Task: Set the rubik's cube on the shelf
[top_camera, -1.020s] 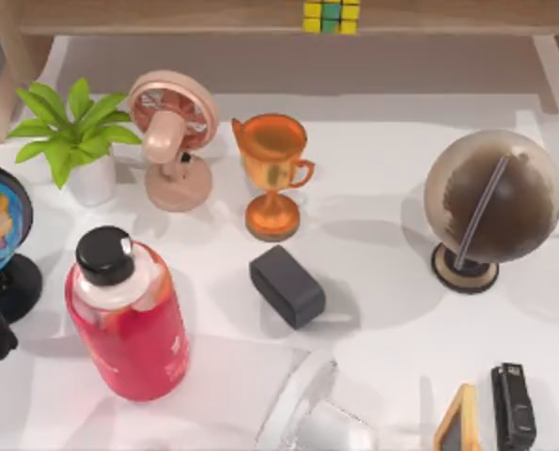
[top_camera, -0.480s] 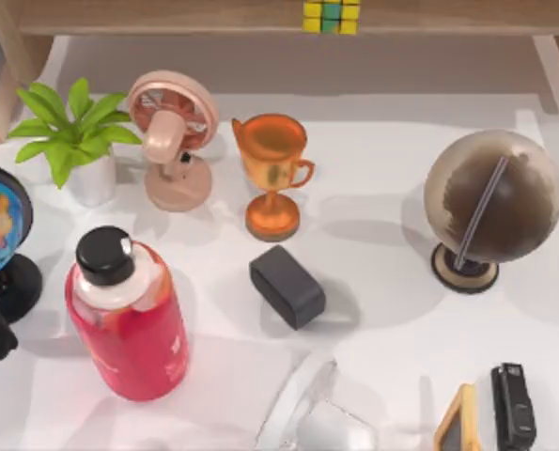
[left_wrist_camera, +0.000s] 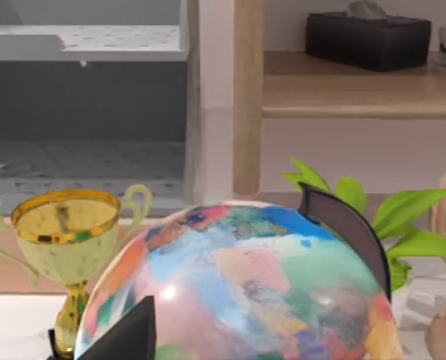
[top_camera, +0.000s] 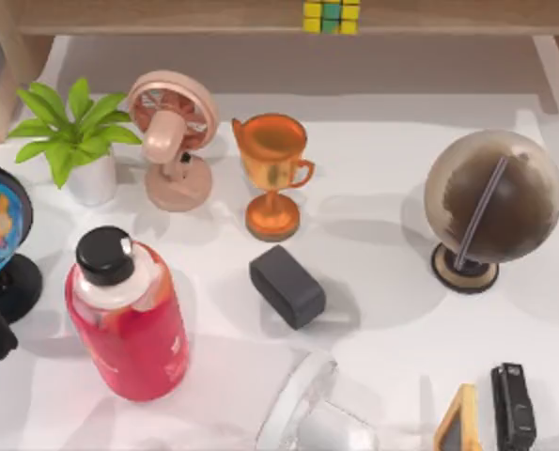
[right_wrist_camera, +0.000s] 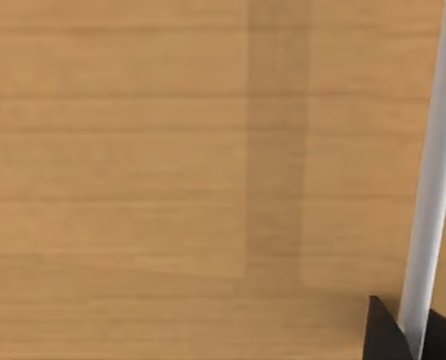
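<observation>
You had the rubik's cube (top_camera: 332,16) sitting on the shelf (top_camera: 166,16), up behind the orange trophy (top_camera: 272,174) and apart from it. Left arm sat parked by the colourful globe (left_wrist_camera: 237,289); fingers' state: can't tell, either arm.

A white tabletop (top_camera: 392,319) took up most of the room before me, lit softly from above so that things on it threw pale grey shadows. Along its far edge stood wooden furniture with a light-brown upright (left_wrist_camera: 247,97). Beside that upright rose a white post (left_wrist_camera: 214,97), and beyond it was a grey recess with a speckled floor (left_wrist_camera: 80,169). The wall behind (left_wrist_camera: 342,161) was plain and pale. Elsewhere, a broad wood-grain surface (right_wrist_camera: 170,172) ran past a white bar (right_wrist_camera: 432,172).
</observation>
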Available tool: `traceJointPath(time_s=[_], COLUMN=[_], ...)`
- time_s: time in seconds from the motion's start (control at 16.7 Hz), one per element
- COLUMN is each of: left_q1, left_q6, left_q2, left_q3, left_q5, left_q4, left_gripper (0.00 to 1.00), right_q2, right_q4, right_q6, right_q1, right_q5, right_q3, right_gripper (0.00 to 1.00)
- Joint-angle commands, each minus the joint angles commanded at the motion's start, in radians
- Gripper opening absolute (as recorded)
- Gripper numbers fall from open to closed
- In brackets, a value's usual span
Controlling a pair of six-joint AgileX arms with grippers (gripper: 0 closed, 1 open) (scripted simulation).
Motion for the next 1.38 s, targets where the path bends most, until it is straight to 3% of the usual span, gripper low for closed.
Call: traceJointPath(time_s=[0.3,0.72,1.08,1.38], left_q1=[0.0,0.0,0.0,0.0], left_q6=[0.0,0.0,0.0,0.0], left_q2=[0.0,0.0,0.0,0.0], left_q3=[0.0,0.0,0.0,0.0], left_q5=[0.0,0.0,0.0,0.0], left_q4=[0.0,0.0,0.0,0.0], left_gripper=[1.0,1.0,1.0,1.0], right_q2=[0.064,0.08,0.174,0.194], right_q4=[-0.093,-0.115,-0.23,-0.26], right_q6=[-0.002,-0.001,-0.002,-0.002], right_q1=[0.056,0.061,0.108,0.12], right_q5=[0.057,0.065,0.116,0.127], right_q3=[0.166,0.191,0.421,0.458], right_gripper=[0.0,0.0,0.0,0.0])
